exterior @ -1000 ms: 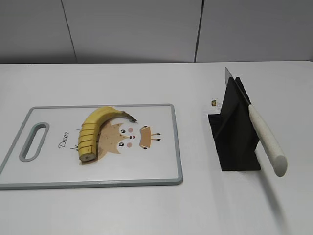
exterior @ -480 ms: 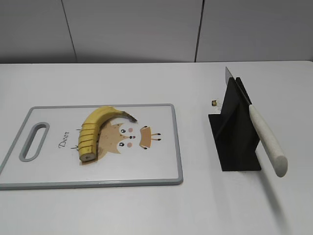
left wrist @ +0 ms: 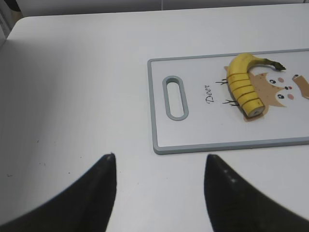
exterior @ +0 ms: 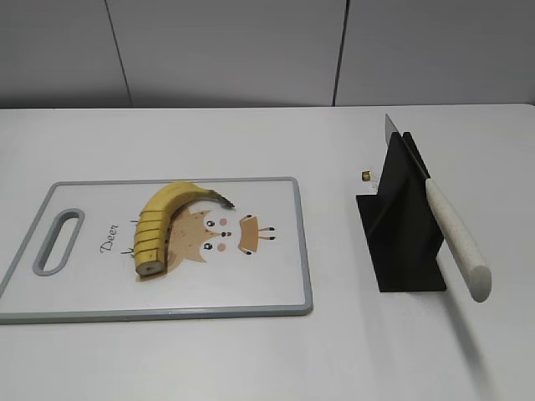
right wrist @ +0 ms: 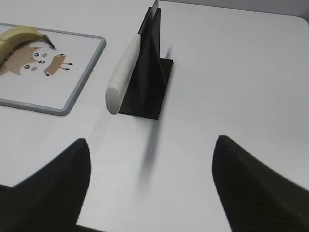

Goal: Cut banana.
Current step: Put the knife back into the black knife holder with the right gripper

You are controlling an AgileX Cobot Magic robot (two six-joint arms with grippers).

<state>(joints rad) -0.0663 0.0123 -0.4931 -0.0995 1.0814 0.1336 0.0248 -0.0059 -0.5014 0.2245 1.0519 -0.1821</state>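
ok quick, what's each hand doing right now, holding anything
Left hand: open, empty, over bare white table near the grey-rimmed cutting board.
Right hand: open, empty, short of the white-handled knife in its black stand.

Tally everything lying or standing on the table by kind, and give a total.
Banana: 1
Cutting board: 1
Knife: 1
Black knife stand: 1
Small brass-coloured bit: 1
Total: 5
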